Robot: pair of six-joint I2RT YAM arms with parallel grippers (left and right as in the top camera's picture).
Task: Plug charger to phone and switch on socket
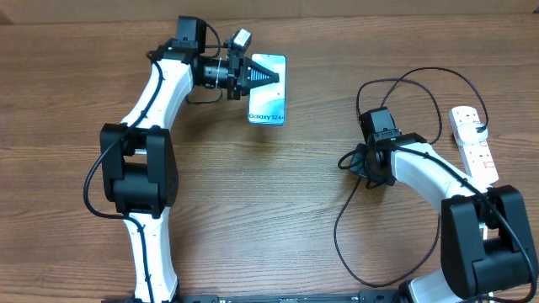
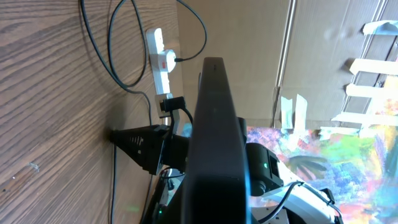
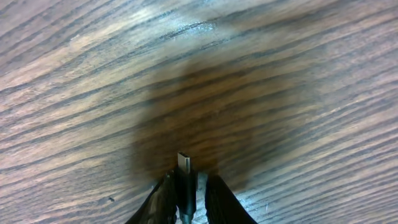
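Note:
The phone (image 1: 268, 105), its cyan screen reading "Galaxy S24", is at the back centre of the table. My left gripper (image 1: 263, 76) is shut on its far end, one finger over the screen. In the left wrist view the phone (image 2: 214, 124) shows edge-on as a dark band, level with the table. My right gripper (image 1: 368, 164) points down at the wood, closing on the charger's plug tip (image 3: 185, 163), which sticks out between the fingers (image 3: 186, 182) just above the table. The black charger cable (image 1: 337, 227) loops widely. The white socket (image 1: 473, 143) with red switches lies at the far right.
The socket also shows in the left wrist view (image 2: 160, 59), with black cable loops beside it and a white plug with a black cable in it. My right arm's white links lie between the socket and the cable loops. Cardboard walls stand beyond the table.

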